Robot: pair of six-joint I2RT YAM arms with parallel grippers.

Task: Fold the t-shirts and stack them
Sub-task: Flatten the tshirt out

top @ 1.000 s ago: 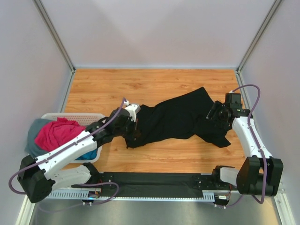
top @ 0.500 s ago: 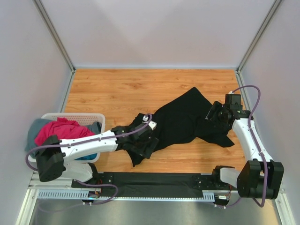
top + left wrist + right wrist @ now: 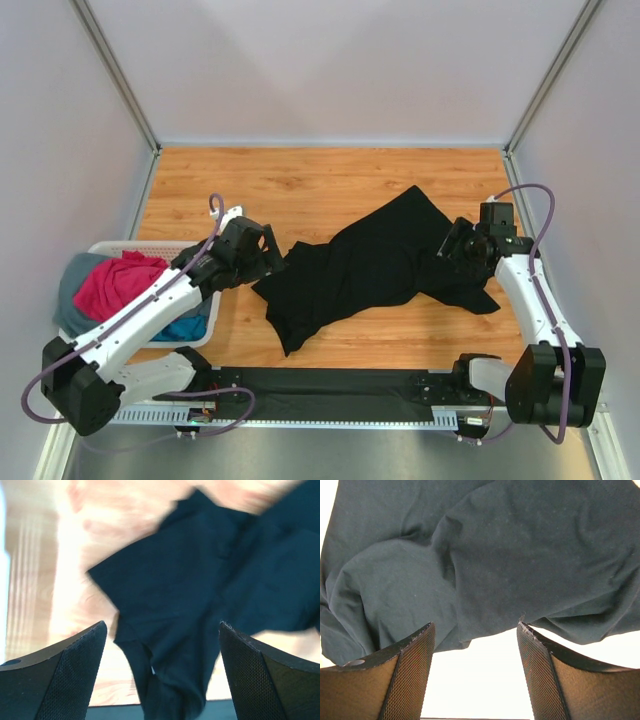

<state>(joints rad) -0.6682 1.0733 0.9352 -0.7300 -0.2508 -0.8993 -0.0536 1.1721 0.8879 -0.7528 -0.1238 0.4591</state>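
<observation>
The large black t-shirt (image 3: 370, 265) lies crumpled across the middle of the wooden table, running from front left to back right. My left gripper (image 3: 266, 250) hovers just off its left edge with jaws wide open; in the left wrist view the black t-shirt (image 3: 200, 580) lies below, with nothing between the left gripper's (image 3: 162, 626) fingers. My right gripper (image 3: 452, 243) is over the shirt's right part and is open. In the right wrist view the black t-shirt's (image 3: 520, 555) hem lies just ahead of the right gripper's (image 3: 475, 625) tips, ungripped. Pink (image 3: 115, 285), blue (image 3: 185, 328) and grey (image 3: 68, 300) t-shirts fill the basket.
The white slotted basket (image 3: 150, 246) stands at the table's left edge, beside the left arm. A black strip (image 3: 330, 385) runs along the near edge between the arm bases. Pale walls close in the table on three sides.
My left gripper opened, let go of the black shirt's left end, swung right over it, then drew back left. The shirt's left part now lies spread lower toward the front. The right arm barely moved.
</observation>
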